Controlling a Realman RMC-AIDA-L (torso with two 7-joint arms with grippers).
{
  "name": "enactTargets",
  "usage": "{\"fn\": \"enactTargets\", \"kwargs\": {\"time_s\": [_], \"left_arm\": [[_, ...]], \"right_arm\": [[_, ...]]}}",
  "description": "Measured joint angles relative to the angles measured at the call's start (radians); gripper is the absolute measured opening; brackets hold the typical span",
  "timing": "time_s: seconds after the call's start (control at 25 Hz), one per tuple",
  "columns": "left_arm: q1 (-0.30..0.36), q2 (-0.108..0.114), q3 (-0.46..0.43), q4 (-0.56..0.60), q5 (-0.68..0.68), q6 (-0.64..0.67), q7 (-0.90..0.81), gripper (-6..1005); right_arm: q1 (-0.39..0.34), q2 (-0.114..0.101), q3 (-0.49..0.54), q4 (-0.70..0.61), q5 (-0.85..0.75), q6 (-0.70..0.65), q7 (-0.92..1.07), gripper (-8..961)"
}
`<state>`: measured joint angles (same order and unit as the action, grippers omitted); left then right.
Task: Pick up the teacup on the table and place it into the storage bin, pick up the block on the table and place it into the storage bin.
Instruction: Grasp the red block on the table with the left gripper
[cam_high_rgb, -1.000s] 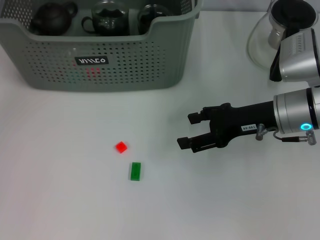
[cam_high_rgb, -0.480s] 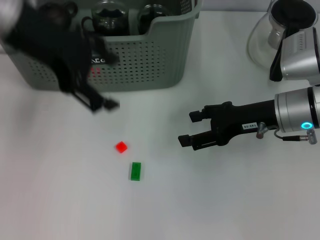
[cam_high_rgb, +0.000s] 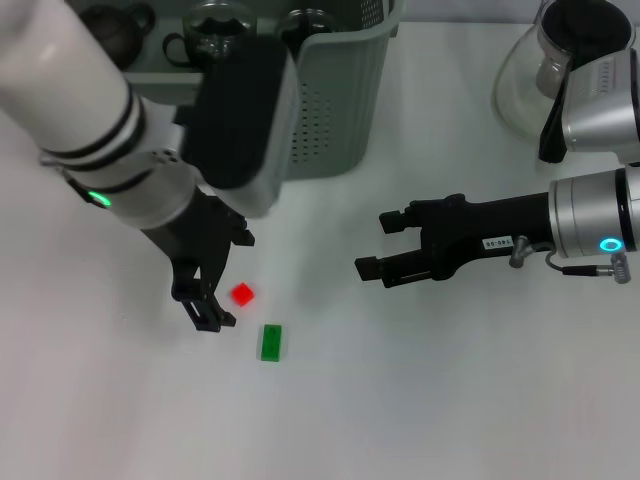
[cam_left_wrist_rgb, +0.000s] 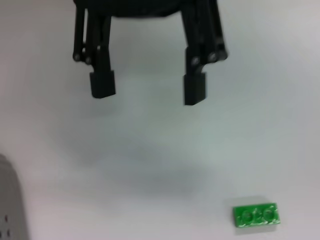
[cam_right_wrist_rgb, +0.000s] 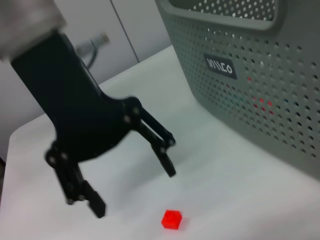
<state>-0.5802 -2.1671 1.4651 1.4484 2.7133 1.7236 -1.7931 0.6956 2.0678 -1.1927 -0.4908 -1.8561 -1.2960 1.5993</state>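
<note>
Left gripper (cam_high_rgb: 222, 280) hangs wide open just beside the small red block (cam_high_rgb: 242, 294); only its wrist view misses that block, showing the flat green brick (cam_left_wrist_rgb: 256, 216). Right gripper (cam_high_rgb: 382, 243), fingers spread, hovers over bare white table (cam_high_rgb: 450, 400), well clear of the grey-green perforated storage bin (cam_high_rgb: 335, 110) with teacups inside.

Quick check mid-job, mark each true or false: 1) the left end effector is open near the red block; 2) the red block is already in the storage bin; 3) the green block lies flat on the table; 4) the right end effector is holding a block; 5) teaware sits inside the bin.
1) True: the left end effector is open, just beside the red block.
2) False: the red block lies on the table, in front of the storage bin.
3) True: the green block lies flat, near the red one.
4) False: the right end effector is open and empty, off to the right.
5) True: a dark teapot and cups show inside the bin.
</note>
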Motion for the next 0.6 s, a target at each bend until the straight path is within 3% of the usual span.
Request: {"fn": "enactTargets", "kwargs": {"time_s": [0.6], "left_arm": [[-0.093,-0.005,0.104,-0.197,0.077,-0.143,-0.117,939]], "right_arm": [[-0.011,0.005,0.005,0.002,0.005,0.008,0.01,912]]}}
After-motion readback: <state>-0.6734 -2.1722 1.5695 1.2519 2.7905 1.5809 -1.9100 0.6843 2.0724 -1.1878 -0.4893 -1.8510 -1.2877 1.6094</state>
